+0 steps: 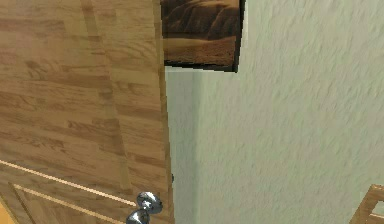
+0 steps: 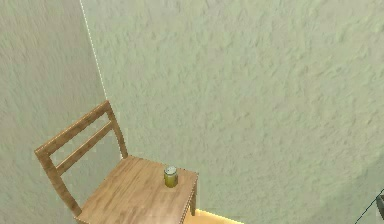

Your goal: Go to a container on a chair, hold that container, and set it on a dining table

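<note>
Flagging risks first, what's the worst one here? (A)

The small green cylindrical can with a silver top (image 2: 172, 178) stands upright on the light wooden slat-back chair (image 2: 118, 196), near the seat's edge toward the arm side view's right. I'd judge a glancing touch tips it or rolls it off onto the floor. (B)

Anything else? (A)

Forward view: the brown wooden panel door (image 1: 80, 110) with its round silver knob (image 1: 148, 204) looms very close. There's a dark framed picture (image 1: 205, 35) on the pale textured wall (image 1: 300, 120) beside it. Driving ahead to line up probably bumps that door. The chair's tucked into a corner too, so backrest and walls crowd any reach. (B)

Pose of the arm? And the gripper? (A)

Can't tell either. No reading on lift, extension or wrist, and I can't tell the gripper's state. Grab not yet done, can's on the seat. (B)
</note>
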